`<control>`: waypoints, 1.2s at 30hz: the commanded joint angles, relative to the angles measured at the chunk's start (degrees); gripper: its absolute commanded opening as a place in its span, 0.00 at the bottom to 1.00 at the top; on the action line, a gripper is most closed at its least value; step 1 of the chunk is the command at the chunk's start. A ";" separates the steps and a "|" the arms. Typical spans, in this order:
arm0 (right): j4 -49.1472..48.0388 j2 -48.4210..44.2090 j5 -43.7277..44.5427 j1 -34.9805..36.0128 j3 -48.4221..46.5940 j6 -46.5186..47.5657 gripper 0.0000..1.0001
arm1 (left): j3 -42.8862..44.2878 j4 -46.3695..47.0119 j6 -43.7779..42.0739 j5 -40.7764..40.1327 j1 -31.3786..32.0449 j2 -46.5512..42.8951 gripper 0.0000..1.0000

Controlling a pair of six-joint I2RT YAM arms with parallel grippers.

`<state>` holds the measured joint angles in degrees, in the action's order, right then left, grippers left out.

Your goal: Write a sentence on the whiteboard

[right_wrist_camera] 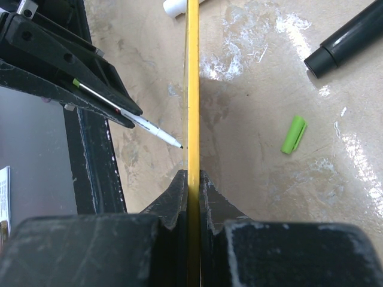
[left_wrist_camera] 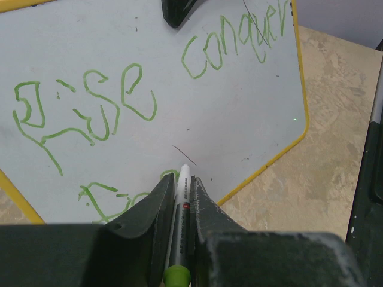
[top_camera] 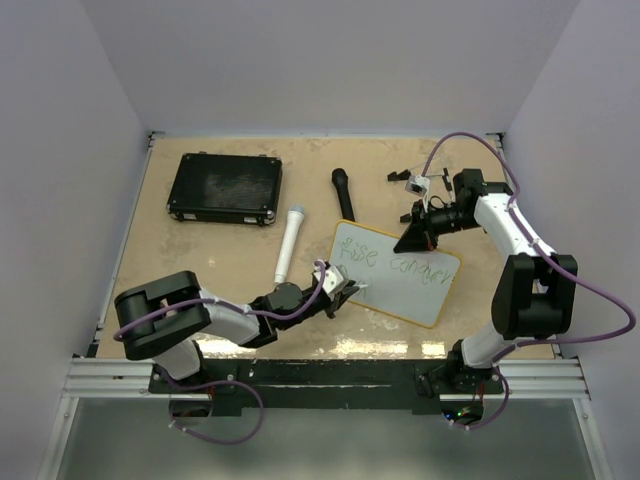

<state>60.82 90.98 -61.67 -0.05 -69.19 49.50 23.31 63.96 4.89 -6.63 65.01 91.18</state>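
Right of centre, the whiteboard [top_camera: 405, 290] is being clamped at its far edge by the right gripper [top_camera: 416, 236]; the marker [left_wrist_camera: 181, 200] being pinched in the left gripper [top_camera: 342, 287] is best pressed lightly, evenly.

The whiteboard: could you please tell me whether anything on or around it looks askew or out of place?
The whiteboard sits askew to the edges of the table, its yellow rim pinched in the right tool. A green pen cap lies loose on the table beside it.
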 commanded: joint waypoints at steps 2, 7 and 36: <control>-3.43 -1.86 0.32 0.14 0.37 2.71 0.00 | 2.44 4.33 -0.84 0.57 0.29 1.11 0.00; -3.42 -1.86 0.32 0.23 0.37 2.71 0.00 | 2.79 3.63 -0.58 0.22 0.29 1.90 0.00; -3.16 -2.47 0.15 0.23 0.37 2.89 0.00 | -0.55 -1.47 3.99 1.89 1.25 2.43 0.00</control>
<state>60.82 90.70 -61.60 -0.03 -69.08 49.47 23.57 61.30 7.11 -5.19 65.67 93.01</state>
